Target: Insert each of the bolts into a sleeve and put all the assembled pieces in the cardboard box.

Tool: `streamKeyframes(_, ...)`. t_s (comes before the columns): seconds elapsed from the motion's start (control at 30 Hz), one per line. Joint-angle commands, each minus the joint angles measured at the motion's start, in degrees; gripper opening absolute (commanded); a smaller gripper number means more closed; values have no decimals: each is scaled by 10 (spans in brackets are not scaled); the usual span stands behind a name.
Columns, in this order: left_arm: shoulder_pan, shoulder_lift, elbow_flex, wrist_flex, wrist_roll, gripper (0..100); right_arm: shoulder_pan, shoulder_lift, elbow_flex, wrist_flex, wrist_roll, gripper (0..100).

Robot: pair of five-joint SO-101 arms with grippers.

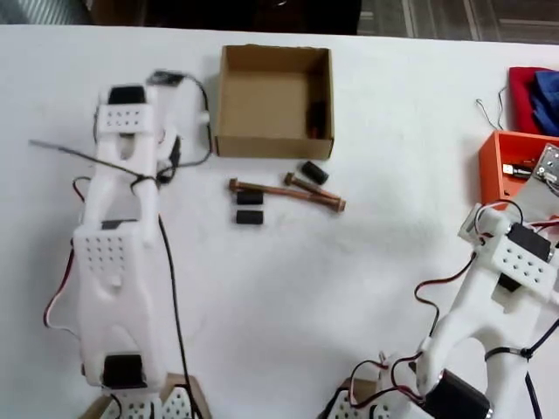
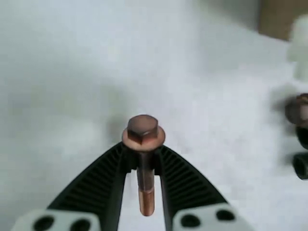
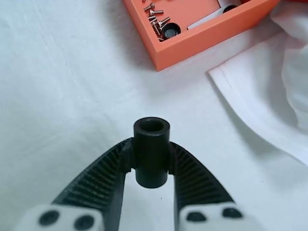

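My left gripper (image 2: pixel 143 150) is shut on the shank of a copper bolt (image 2: pixel 143 134), hex head outward, above the white table. My right gripper (image 3: pixel 151 161) is shut on a black sleeve (image 3: pixel 152 147) whose open bore faces outward. In the high view the left arm (image 1: pixel 122 175) stretches along the table's left side and the right arm (image 1: pixel 515 262) is at the lower right. Three more bolts (image 1: pixel 284 192) lie close together in front of the cardboard box (image 1: pixel 229 96). Two sleeves (image 1: pixel 249 207) lie beside them and a third sleeve (image 1: pixel 314 172) sits by the box's front. A dark piece (image 1: pixel 316 113) rests inside the box.
An orange tray (image 1: pixel 493 166) with small screws and parts stands at the right edge, also seen as the orange tray (image 3: pixel 192 43) close to my right gripper. A white cloth (image 3: pixel 269 101) lies beside it. Cables (image 1: pixel 170 262) trail near the left arm.
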State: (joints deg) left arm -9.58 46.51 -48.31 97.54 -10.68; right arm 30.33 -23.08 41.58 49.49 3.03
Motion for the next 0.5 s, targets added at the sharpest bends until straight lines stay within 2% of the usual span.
streamKeyframes(0.0,13,-132,-47,50,0,24,-32,-8,4,-7,1,21)
streamKeyframes(0.13,4,-274,18,50,0,24,-65,-40,3,23,2,21)
streamKeyframes(0.23,3,-415,138,50,0,24,-86,-126,1,54,5,21)
streamKeyframes(0.3,4,-527,239,48,0,24,-108,-196,1,70,34,21)
streamKeyframes(0.47,3,-794,441,31,0,24,-232,-343,2,132,83,21)
